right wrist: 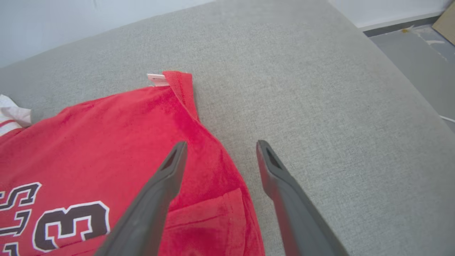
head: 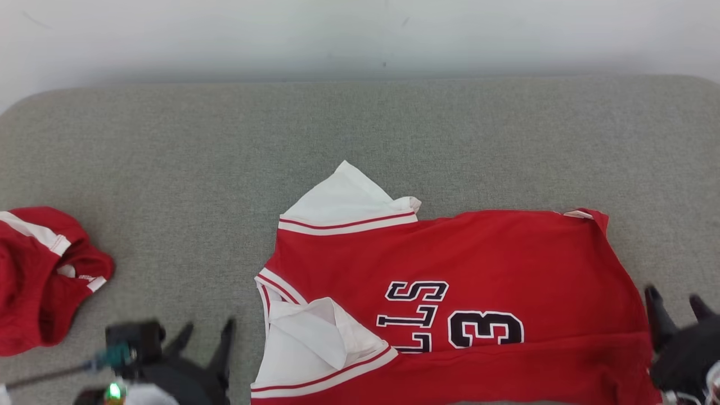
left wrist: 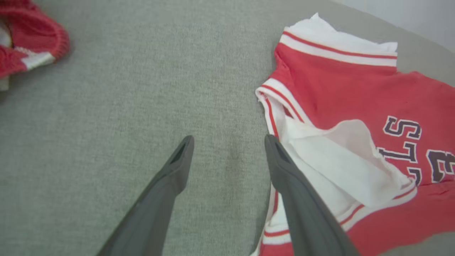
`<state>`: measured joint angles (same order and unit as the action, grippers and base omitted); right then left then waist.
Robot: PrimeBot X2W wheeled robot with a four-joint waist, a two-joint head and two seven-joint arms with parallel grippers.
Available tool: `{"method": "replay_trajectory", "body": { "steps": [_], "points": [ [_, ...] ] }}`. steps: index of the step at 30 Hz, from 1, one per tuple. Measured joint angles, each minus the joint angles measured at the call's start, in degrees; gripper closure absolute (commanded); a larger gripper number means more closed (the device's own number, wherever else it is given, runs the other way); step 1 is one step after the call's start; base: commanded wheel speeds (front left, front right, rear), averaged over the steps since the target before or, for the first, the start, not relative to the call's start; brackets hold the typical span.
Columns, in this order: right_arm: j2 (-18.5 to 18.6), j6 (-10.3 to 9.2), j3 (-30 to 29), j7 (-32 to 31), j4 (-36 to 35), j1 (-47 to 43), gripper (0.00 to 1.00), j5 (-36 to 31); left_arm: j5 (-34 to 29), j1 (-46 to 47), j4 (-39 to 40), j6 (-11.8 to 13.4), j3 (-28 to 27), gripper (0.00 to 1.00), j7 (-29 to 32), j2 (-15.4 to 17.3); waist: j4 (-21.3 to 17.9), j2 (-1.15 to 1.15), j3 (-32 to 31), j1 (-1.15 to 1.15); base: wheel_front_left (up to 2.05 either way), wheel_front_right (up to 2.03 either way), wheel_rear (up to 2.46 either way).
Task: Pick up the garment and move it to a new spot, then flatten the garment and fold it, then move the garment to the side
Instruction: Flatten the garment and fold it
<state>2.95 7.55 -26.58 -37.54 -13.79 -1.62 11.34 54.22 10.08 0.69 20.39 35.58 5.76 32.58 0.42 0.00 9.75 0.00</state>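
The garment (head: 478,264) is a red jersey with white sleeves and black lettering, lying flat on the grey table (head: 360,129) with its near edge folded over. My left gripper (head: 205,332) is open, just left of the jersey's near white sleeve (left wrist: 337,156), holding nothing. In the left wrist view my left gripper (left wrist: 229,142) hovers above bare table beside the sleeve. My right gripper (head: 678,298) is open at the jersey's right hem. In the right wrist view my right gripper (right wrist: 220,147) straddles the hem edge of the garment (right wrist: 106,142), gripping nothing.
A second red and white garment (head: 39,275) lies bunched at the table's left edge, and appears again as a red bundle (left wrist: 28,46) in the left wrist view. The table's right edge and floor (right wrist: 419,49) show beyond it. A pale wall runs behind the table.
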Motion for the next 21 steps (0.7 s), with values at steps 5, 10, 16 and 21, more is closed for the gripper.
{"method": "replay_trajectory", "body": {
  "steps": [5,10,16,21],
  "points": [
    [0.0,0.0,5.7,-1.8,-0.7,7.2,0.0,-3.1,-2.5,10.9,-3.4,-3.8,0.5,0.0,1.7,-0.1,-0.5,0.0,1.7,0.0,0.0,0.0,0.0],
    [0.1,0.0,12.2,-1.7,2.5,15.4,0.0,-5.5,-5.0,23.3,-10.0,-8.0,1.0,0.0,2.5,-2.5,-1.5,0.0,4.3,0.01,0.0,0.0,0.0],
    [1.2,0.0,17.3,-0.6,7.5,23.6,0.0,-5.8,-6.0,34.3,-19.9,-13.0,3.2,0.0,5.5,-6.0,-3.4,0.0,7.9,0.02,0.0,0.0,0.0],
    [2.5,0.0,20.4,0.5,10.7,27.6,0.0,-5.2,-6.4,40.9,-26.9,-16.7,4.9,0.0,8.5,-7.7,-5.6,0.01,10.6,0.02,0.0,0.0,0.0]
  ]
}}
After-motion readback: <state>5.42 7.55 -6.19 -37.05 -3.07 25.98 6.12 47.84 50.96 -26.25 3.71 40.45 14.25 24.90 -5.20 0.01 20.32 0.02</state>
